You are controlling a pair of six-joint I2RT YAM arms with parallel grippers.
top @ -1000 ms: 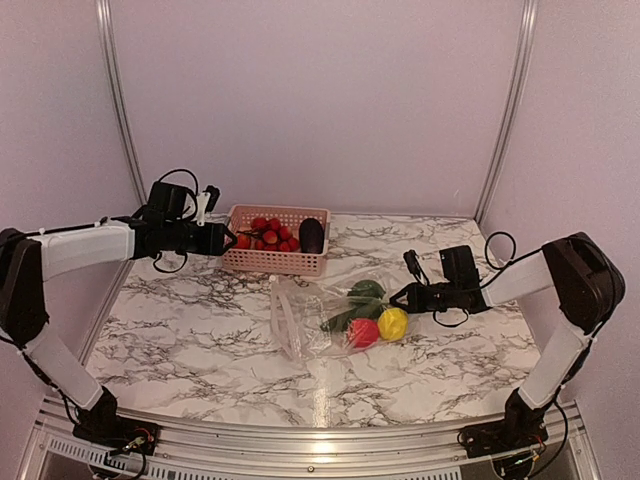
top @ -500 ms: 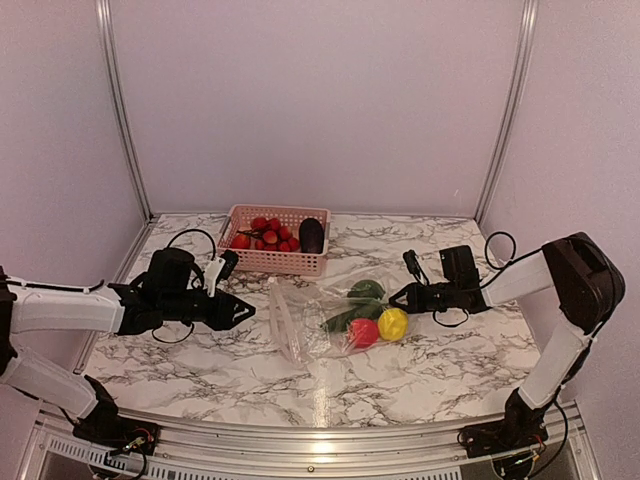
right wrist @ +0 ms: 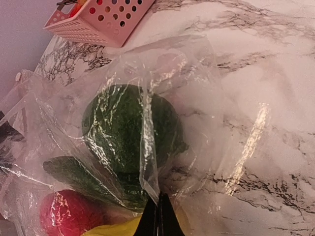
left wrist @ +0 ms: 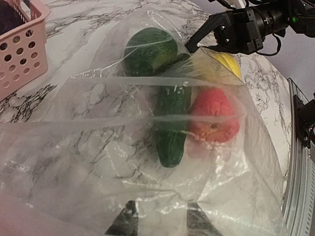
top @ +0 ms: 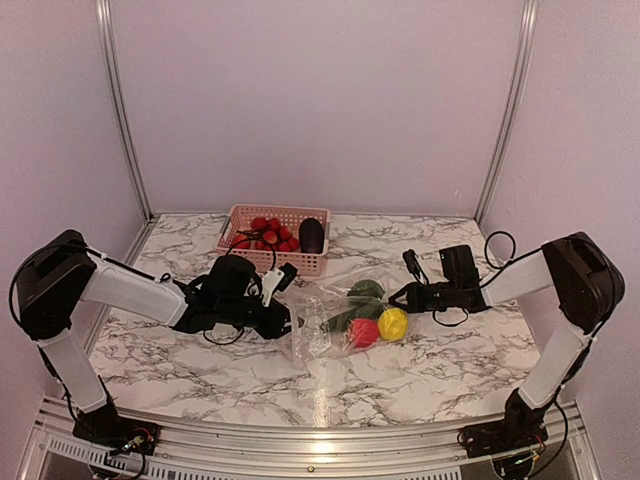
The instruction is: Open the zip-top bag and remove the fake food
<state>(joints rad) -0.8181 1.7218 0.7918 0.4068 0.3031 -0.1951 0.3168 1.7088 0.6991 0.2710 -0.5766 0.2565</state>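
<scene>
While the right gripper (right wrist: 158, 210) pinched shut on a fold of the zip-top bag (top: 312, 335), the left gripper (left wrist: 160, 226) stood parted at its edge, fake food (left wrist: 170, 123) lying just beyond its tips.

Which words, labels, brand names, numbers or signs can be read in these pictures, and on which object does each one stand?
None: no readable text shows in any view.
The zip-top bag is clear plastic, with no print showing.
The pink basket shows no label.
The fake food shows no marks.
</scene>
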